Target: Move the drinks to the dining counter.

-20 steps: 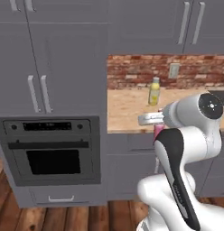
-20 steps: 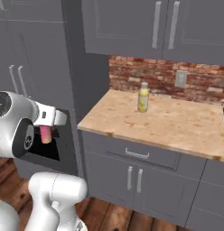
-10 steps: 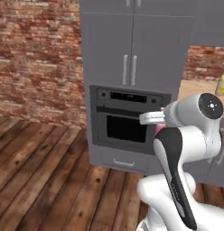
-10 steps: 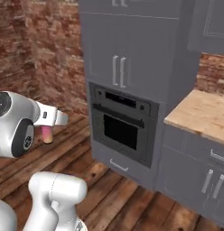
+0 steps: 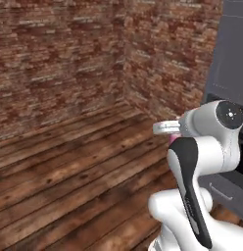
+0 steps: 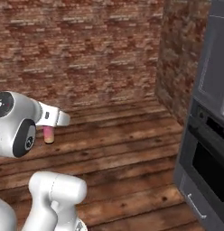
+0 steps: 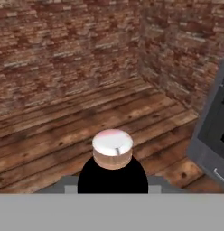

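A small pink bottle (image 6: 49,134), one of the drinks, hangs under my gripper (image 6: 49,128), which is shut on it, out in front of the arm above the wood floor. In the left base view a sliver of the pink bottle (image 5: 173,140) shows below the hand, with the gripper (image 5: 171,134) mostly hidden behind the arm. In the hand view the pink bottle (image 7: 112,148) points away from the camera, its pale end farthest, and the gripper (image 7: 112,180) clasps it nearer the camera. The dining counter is out of view.
Brick walls (image 5: 69,54) meet in a corner ahead over a dark plank floor (image 6: 123,149). A grey cabinet tower with a built-in oven (image 6: 202,158) stands at the right edge, also seen as the oven (image 7: 213,131) low on the right.
The whole picture has swept sideways as the base turned. The wood counter and yellow bottle have left the frame, and the oven has slid to the right edge. The pink bottle stays gripped.
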You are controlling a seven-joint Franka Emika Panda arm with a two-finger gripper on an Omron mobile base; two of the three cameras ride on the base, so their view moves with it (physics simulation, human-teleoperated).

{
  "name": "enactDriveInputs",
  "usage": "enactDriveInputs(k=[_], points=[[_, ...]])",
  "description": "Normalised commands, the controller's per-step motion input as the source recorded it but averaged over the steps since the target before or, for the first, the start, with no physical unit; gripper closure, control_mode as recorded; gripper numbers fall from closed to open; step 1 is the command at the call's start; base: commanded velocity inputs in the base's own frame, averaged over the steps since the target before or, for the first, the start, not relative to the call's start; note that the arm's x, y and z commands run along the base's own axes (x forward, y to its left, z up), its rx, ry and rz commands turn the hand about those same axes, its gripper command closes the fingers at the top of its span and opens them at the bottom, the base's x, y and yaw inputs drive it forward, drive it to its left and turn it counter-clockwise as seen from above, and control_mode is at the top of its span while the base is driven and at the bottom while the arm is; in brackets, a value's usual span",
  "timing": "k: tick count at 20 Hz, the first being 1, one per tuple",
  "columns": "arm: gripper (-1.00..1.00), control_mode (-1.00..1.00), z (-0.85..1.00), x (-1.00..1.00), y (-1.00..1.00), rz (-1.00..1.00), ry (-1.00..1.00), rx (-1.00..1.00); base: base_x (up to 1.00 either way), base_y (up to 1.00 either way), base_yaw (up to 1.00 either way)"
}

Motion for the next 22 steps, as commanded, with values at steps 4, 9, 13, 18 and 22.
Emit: enactDriveInputs(k=[4,9,13,18,22], points=[[1.0,1.0,0.0,0.0,0.0,0.0,0.0,0.0,0.0,0.08,1.0],[1.0,1.0,0.0,0.0,0.0,0.0,0.0,0.0,0.0,0.05,1.0],[1.0,1.0,0.0,0.0,0.0,0.0,0.0,0.0,0.0,0.09,1.0],[1.0,1.0,0.0,0.0,0.0,0.0,0.0,0.0,0.0,0.32,0.99],[1.0,1.0,0.0,0.0,0.0,0.0,0.0,0.0,0.0,0.44,0.95]])
